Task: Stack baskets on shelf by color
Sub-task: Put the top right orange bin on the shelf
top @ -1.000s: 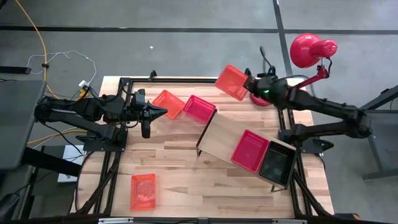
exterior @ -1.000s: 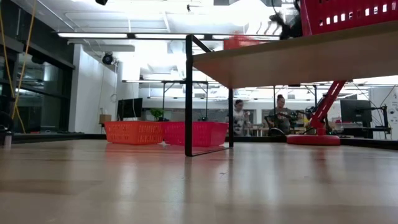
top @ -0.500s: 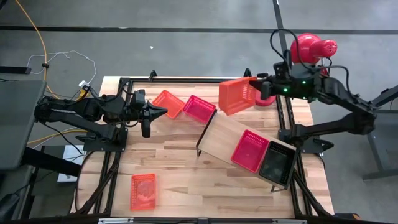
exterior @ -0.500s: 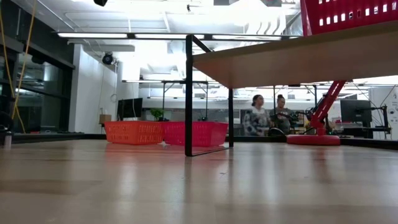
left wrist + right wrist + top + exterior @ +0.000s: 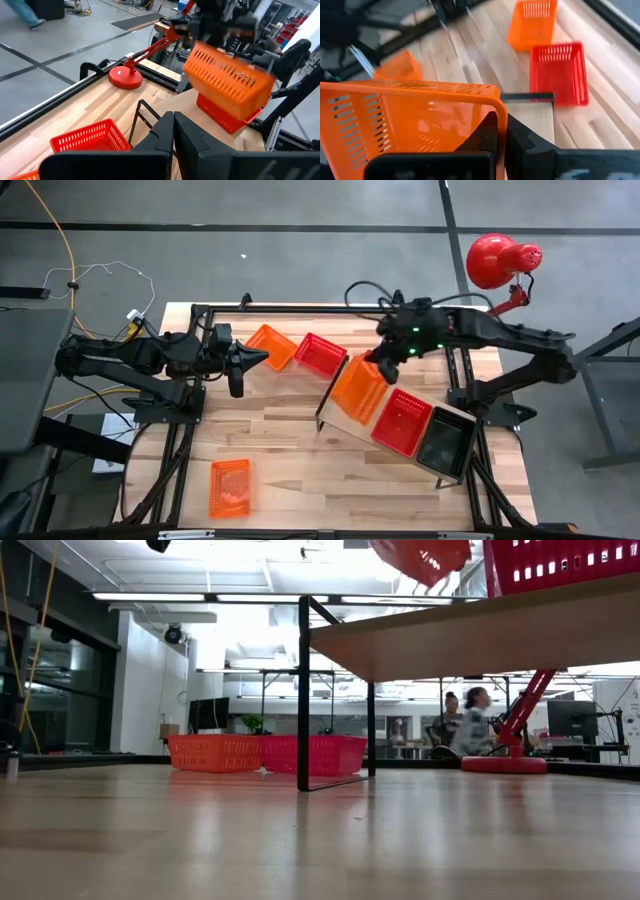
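Two baskets point(image 5: 418, 429) on shelf point(image 5: 340, 408)

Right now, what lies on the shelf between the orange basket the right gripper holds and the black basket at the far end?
One red basket, seen in the high view, sits between the held orange basket and the black basket.

Red desk lamp point(image 5: 495, 260) sits just beyond the right gripper, base point(image 5: 125, 78) on tabletop point(image 5: 280, 450). Two people point(image 5: 462, 723) far background.
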